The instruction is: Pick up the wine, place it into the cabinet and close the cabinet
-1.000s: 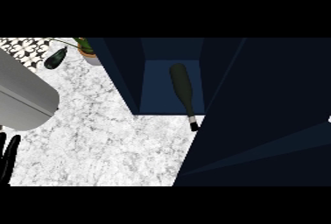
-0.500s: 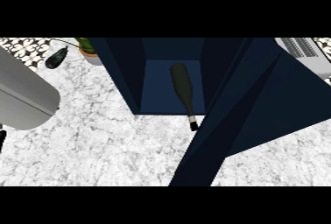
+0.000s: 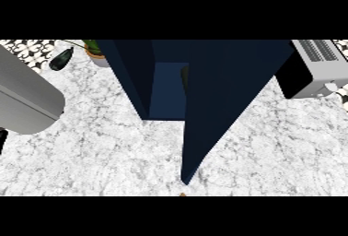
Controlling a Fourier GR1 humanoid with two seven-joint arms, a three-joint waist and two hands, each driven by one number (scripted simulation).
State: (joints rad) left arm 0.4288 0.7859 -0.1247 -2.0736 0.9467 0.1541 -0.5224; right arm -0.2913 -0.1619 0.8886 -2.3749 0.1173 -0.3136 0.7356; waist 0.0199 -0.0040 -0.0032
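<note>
The cabinet door [image 3: 217, 101] covers nearly all the wine [image 3: 184, 76], and only a dark sliver shows beside its edge. The left hand [image 3: 2, 138] is just a black scrap cut off at the left border. The plant [image 3: 92, 46] is clipped up top.

1. The desk [image 3: 102, 156] has a white top veined with grey.
2. A dark blue cabinet [image 3: 231, 78] stands on it, reaching from the centre to 12 o'clock, with its door about half open.
3. At 11 o'clock stands a potted plant [image 3: 97, 54], with a dark oval object [image 3: 61, 59] just beside it toward 10 o'clock.
4. At 2 o'clock sits a white and black appliance [image 3: 309, 73], near the cabinet.
</note>
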